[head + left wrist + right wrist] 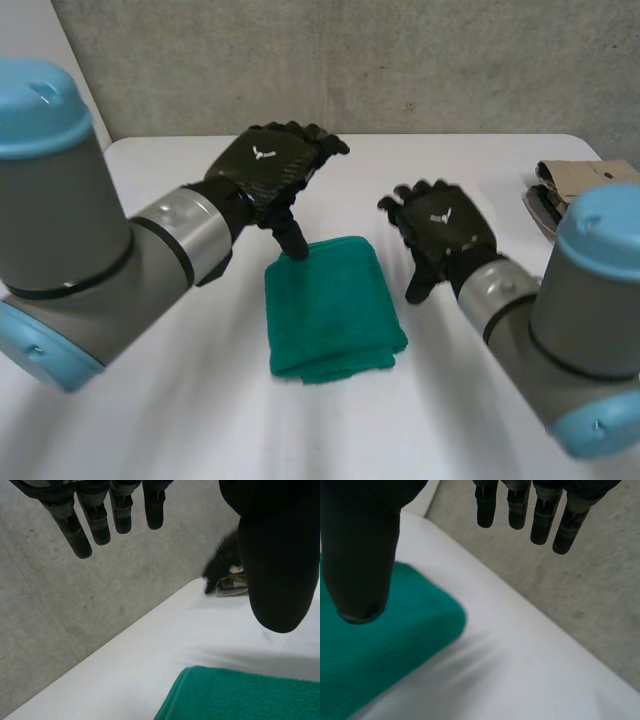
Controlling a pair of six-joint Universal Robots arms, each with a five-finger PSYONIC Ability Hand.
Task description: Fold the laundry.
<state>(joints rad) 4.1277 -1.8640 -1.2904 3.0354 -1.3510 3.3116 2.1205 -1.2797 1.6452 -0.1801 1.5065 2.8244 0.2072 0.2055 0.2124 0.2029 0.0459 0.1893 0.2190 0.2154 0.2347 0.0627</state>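
Observation:
A green cloth [330, 308] lies folded into a thick rectangle in the middle of the white table [150, 420]. My left hand [270, 170] hovers at its far left corner, fingers straight, thumb pointing down just above that corner. In the left wrist view the fingers [102, 520] spread above the table's far edge with the cloth [245, 695] below the thumb. My right hand [445, 232] is open to the right of the cloth, apart from it. In the right wrist view its thumb [360, 555] hangs over the cloth [380, 645] and its fingers [540, 510] hold nothing.
A stack of folded beige and dark items [570, 190] sits at the table's far right edge, also the stack [232, 582] in the left wrist view. A grey concrete wall [350, 60] runs behind the table.

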